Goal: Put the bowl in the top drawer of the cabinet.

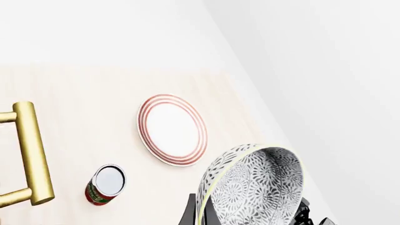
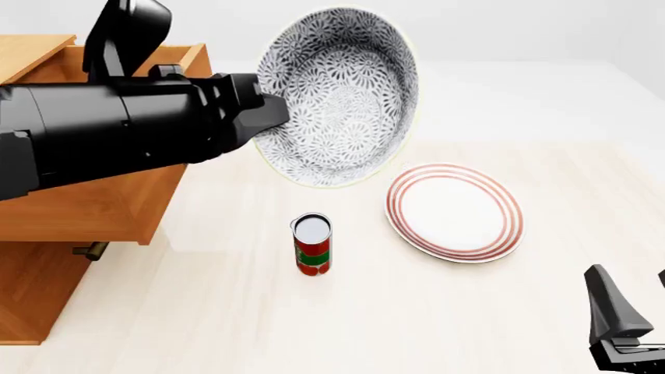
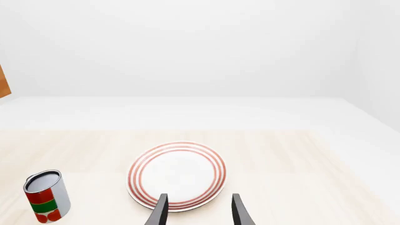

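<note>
The bowl (image 2: 338,97) is white with a dense grey-blue floral pattern. It hangs in the air tipped on its side, to the right of the cabinet (image 2: 31,296). My left gripper (image 2: 272,125) is shut on its rim. The left wrist view shows the bowl (image 1: 256,183) close up, with the brass bar handle (image 1: 31,154) off to one side. The top drawer (image 2: 99,202) stands pulled out, and my left arm partly hides it. At the front right my right gripper (image 3: 198,211) is open and holds nothing.
A flat white plate with red rings (image 2: 454,210) lies on the table right of centre, just ahead of the right gripper. A red and green can (image 2: 311,245) stands upright between the cabinet and the plate. A small brass piece (image 2: 92,251) shows under the open drawer.
</note>
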Robot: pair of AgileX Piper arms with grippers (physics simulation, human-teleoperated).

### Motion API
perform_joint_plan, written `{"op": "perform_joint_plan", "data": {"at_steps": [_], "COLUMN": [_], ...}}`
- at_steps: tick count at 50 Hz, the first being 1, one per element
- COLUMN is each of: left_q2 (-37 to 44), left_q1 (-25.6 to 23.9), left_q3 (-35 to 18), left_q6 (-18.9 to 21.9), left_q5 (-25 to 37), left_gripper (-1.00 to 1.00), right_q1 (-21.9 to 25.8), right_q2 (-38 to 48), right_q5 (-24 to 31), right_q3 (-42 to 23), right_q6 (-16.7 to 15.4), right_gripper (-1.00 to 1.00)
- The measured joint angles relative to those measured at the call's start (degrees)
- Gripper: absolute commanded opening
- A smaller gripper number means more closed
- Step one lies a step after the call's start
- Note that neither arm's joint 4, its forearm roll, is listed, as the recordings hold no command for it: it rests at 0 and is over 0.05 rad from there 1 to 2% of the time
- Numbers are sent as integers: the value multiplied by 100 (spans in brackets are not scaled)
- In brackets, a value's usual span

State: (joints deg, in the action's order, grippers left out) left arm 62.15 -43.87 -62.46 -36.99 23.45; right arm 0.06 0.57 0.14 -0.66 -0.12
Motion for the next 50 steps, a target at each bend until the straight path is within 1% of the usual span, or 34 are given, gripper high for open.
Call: {"op": "perform_joint_plan", "data": {"at_steps": [50], "left_q2": [-747], "left_q1": [1435], "left_q3": [-328], "left_q6": [165], "left_q5": [705], "left_gripper": [-100], "right_q1": [0], "right_q2": [0], "right_q5": [0], "right_q3": [0], "right_q6": [0], "right_gripper": [100]}}
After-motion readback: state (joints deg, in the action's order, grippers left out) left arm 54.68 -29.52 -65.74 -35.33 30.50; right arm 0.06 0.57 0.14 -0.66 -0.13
